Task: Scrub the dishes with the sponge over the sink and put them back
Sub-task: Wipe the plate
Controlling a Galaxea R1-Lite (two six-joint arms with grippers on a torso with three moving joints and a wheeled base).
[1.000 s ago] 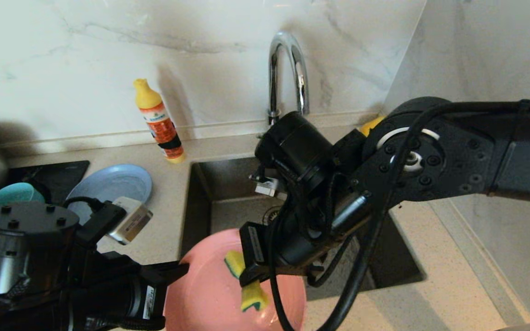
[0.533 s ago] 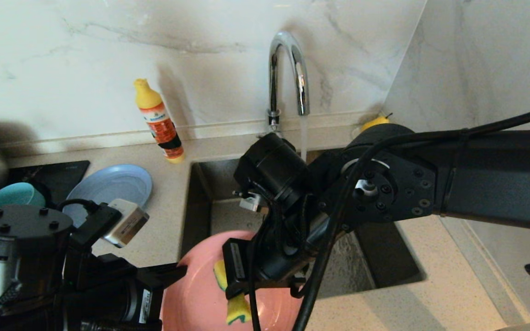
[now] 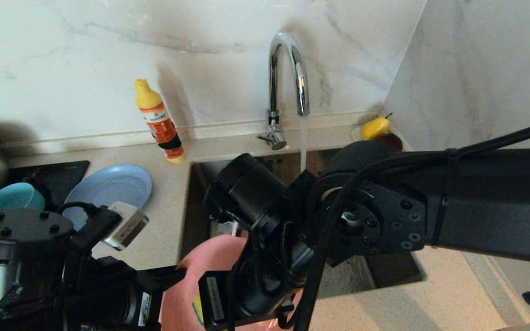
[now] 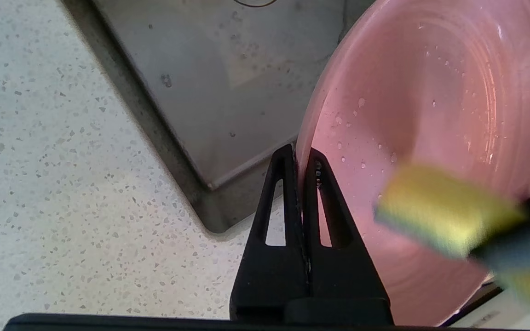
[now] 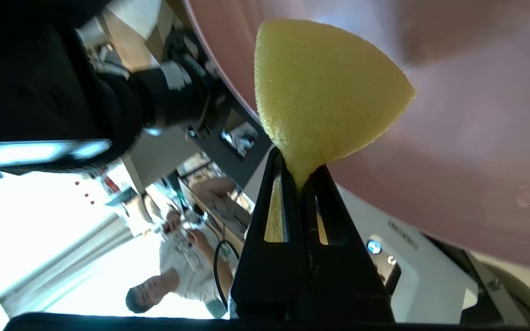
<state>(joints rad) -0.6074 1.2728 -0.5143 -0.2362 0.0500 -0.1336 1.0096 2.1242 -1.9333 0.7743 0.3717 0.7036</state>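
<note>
Pink plastic fills much of the left wrist view: the salmon plate (image 4: pixel 430 138) is held on edge, its rim pinched between the closed black fingers of the left gripper (image 4: pixel 300 156), with water drops scattered over its inner face. In the head view the same plate (image 3: pixel 200 271) is seen at the near left corner of the sink (image 3: pixel 210 184), largely hidden behind the right arm, which reaches across from the right and bends down in front of it. The yellow sponge (image 5: pixel 325 92) is squeezed at its middle between the pressed-together fingers of the right gripper (image 5: pixel 300 172), and its foam fans out above them against the pink surface of the plate. Only a sliver of the sponge (image 3: pixel 197 307) is visible in the head view, beside the wrist, and it appears blurred in the left wrist view (image 4: pixel 444 207), lying over the plate's inner face. Water is seen running from the chrome tap (image 3: pixel 288 73) into the steel basin. On the speckled counter (image 3: pixel 164 230) to the left of the sink a grey-blue plate (image 3: pixel 113 184) is laid flat, with a teal bowl (image 3: pixel 12 195) just beside it further left. An orange and yellow bottle (image 3: pixel 159 120) is stood against the marble wall behind them. A yellow pear (image 3: pixel 374 128) is placed at the back right corner.
</note>
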